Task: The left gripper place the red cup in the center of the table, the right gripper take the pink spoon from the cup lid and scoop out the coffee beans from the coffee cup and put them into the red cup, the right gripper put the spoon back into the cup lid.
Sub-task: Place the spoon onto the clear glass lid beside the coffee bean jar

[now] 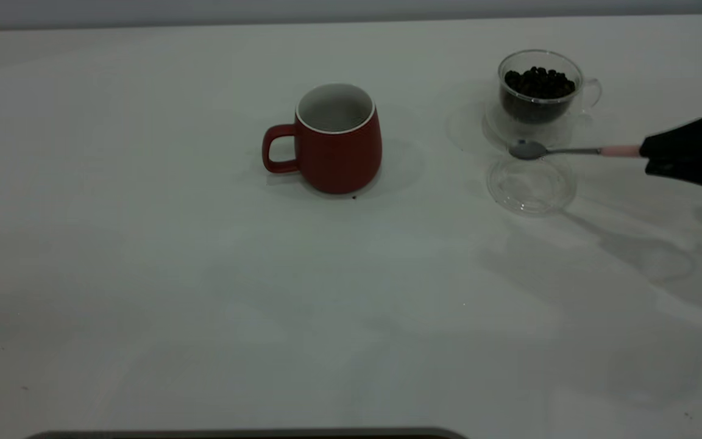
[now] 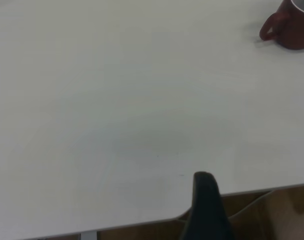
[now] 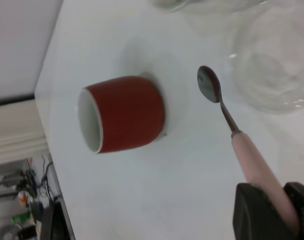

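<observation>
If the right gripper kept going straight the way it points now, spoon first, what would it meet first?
Probably the table or the lid: the right gripper holds the spoon aimed leftward and down just above the lid. Height is unclear.

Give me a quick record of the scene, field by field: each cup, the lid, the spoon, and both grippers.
red cup: upright, mid-table, looks empty
coffee cup: upright, behind the cup lid, holds coffee beans
cup lid: flat on the table, nothing on it
pink spoon: held above the lid, bowl empty
right gripper: shut on the spoon handle
left gripper: at the table edge, far from the red cup
</observation>
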Robot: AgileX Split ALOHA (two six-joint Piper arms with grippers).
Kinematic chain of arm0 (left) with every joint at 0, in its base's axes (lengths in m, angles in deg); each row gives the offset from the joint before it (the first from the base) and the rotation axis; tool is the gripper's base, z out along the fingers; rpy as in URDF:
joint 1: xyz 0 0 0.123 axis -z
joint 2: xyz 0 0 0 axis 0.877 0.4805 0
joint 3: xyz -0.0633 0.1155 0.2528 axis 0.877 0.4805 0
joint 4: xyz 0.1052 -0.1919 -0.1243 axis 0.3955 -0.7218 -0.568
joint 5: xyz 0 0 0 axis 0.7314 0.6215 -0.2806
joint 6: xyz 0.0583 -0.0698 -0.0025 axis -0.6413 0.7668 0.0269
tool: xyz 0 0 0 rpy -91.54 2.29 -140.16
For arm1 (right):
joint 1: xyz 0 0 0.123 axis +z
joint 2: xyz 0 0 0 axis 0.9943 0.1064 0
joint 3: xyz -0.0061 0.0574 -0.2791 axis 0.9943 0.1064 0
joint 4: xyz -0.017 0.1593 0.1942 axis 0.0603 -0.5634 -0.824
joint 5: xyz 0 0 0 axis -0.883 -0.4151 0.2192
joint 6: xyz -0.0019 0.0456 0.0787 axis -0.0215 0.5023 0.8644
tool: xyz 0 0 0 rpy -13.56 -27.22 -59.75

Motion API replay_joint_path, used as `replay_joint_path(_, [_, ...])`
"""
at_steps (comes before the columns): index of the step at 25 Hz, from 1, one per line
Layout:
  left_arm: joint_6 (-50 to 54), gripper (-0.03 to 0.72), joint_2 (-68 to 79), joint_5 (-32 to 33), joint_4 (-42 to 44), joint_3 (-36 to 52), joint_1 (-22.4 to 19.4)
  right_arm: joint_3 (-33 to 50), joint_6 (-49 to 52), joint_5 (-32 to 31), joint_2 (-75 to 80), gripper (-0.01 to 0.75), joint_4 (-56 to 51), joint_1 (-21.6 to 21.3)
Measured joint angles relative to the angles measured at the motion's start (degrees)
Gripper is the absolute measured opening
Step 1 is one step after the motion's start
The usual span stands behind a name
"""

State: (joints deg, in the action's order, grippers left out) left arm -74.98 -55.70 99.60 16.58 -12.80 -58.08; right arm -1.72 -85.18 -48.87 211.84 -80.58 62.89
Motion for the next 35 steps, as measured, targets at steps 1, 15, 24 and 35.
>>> replay_joint_path(1, [0.0,0.590,0.0,0.0,0.0,0.0,0.0,-0.1,-0.1,0.0,0.6,0.111,-0.1,-0.3])
replay_joint_path(15, [0.0,0.590,0.0,0.0,0.0,0.0,0.0,-6.7,-1.1,2.2,7.7,0.111,-0.1,-0.5])
replay_joint_path(24, [0.0,0.590,0.0,0.0,0.0,0.0,0.0,-8.6,-7.1,-2.7,13.1,0.111,-0.1,-0.5])
replay_joint_path(35, [0.0,0.590,0.0,0.0,0.0,0.0,0.0,-9.4,-11.9,-4.2,14.6,0.111,-0.1,-0.5])
